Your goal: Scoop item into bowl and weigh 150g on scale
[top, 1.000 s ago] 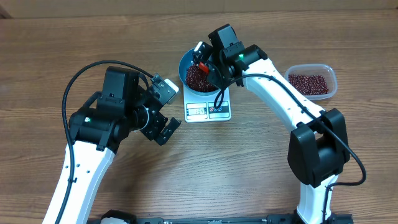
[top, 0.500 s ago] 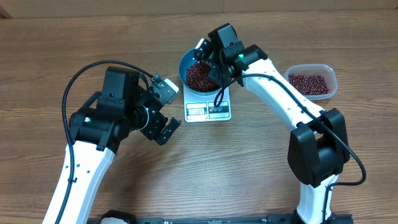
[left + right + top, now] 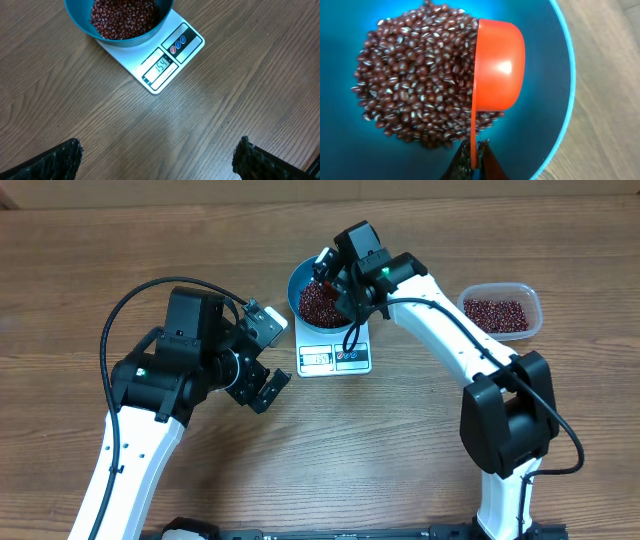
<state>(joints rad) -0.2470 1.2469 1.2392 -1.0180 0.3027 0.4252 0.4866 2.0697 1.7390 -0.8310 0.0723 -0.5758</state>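
Note:
The blue bowl (image 3: 300, 280) stands on the white scale (image 3: 335, 358), heaped with red-brown beans (image 3: 318, 302). My right gripper (image 3: 474, 160) is shut on the thin handle of a red scoop (image 3: 497, 65). The scoop lies on its side inside the bowl (image 3: 540, 100), its mouth toward the beans (image 3: 415, 75). My left gripper (image 3: 157, 162) hovers open over bare wood, nearer than the scale (image 3: 187, 45), with nothing between its fingers (image 3: 55, 162). The bowl (image 3: 80, 25) and its beans (image 3: 122, 15) sit at the top of the left wrist view. The scale's display is lit.
A clear plastic tub (image 3: 535, 305) holding more beans (image 3: 495, 313) sits on the wooden table to the right of the right arm. My left arm (image 3: 190, 365) stands left of the scale.
The right wrist has turned a little over the bowl, and less of the red scoop shows from above than a second ago. The left arm has not moved.

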